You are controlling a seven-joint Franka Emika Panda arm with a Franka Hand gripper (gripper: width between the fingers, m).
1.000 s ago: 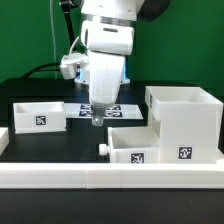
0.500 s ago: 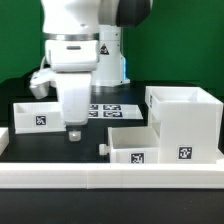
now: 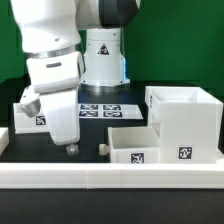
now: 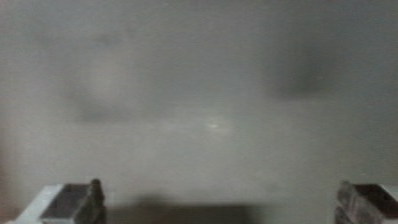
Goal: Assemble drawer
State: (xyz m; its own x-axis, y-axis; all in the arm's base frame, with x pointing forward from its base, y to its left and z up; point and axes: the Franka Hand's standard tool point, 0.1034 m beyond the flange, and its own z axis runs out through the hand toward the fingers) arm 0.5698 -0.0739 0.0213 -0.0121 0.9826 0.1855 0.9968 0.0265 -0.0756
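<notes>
Item: drawer, 3 parts, near tray already partly slid into the housing.
- Part 1, housing: tall cube, open side up, stands on the black table at the exterior view's right.
- Part 2, near tray: low, partly slid into the housing's foot. Its small knob points to the exterior view's left, prob. laid so that end is free to grab.
- Part 3, far tray: at the exterior view's left, partly hidden behind the arm.
- Tool, gripper: hangs low over the table betw. the two trays, near the knob, touching no part. In the wrist view its fingers are wide apart w/ nothing betw. them, only a blurred grey surface. Looks to be lining up for a tray; which one, can't tell.
- Fixtures: marker board flat at centre rear. Long white rail along the front, likely a stop to square parts against.
- Labels: b/w square tags on housing, both trays and board. No brand, no legible text.
</notes>
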